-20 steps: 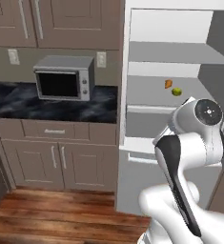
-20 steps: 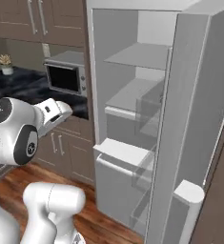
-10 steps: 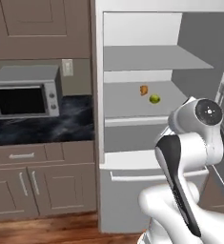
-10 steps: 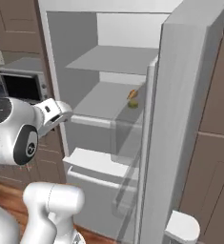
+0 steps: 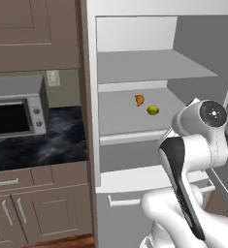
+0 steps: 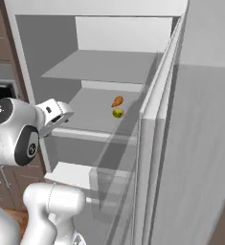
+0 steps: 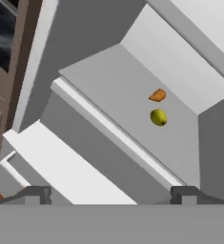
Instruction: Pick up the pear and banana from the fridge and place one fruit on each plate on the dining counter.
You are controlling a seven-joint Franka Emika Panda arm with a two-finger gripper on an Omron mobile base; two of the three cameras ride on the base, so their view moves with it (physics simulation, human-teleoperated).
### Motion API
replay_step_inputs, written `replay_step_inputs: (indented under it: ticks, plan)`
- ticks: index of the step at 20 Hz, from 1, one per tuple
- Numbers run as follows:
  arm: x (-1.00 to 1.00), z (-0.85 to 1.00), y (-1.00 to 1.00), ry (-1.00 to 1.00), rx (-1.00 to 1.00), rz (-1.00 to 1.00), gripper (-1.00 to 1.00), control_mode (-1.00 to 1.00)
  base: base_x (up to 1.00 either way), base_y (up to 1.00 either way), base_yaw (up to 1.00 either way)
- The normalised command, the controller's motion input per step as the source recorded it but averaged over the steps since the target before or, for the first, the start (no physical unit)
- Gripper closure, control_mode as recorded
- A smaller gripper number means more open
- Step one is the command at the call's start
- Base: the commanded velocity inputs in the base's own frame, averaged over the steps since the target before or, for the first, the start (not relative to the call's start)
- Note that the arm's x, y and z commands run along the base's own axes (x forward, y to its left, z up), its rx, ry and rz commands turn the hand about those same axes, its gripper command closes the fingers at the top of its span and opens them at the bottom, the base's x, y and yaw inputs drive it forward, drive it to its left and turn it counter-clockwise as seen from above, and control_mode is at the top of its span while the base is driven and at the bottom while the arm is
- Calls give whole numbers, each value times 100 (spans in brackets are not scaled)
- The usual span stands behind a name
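Hand view: I see the small round yellow-green pear (image 7: 158, 117) just beside an orange wedge (image 7: 157, 95); light, smooth, firm. My open gripper (image 7: 111, 194) should straddle its middle.

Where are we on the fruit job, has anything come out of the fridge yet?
Done: the tall light-grey fridge stands open. In hand: nothing; the gripper is open and empty, its fingers short of the shelf, aimed at it. The small yellow-green pear sits on the middle shelf beside a small orange wedge. Left: picking both fruits and plating them.
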Motion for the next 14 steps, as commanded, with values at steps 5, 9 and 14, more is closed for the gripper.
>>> replay_step_inputs:
  ticks: [5,9,14]
  plan:
    - [0,0,0,0,0,0,-100,100,49,0,-21]
    - [0,0,0,0,0,0,-100,100,36,0,-14]
    - [0,0,0,0,0,0,-100,100,24,0,-13]
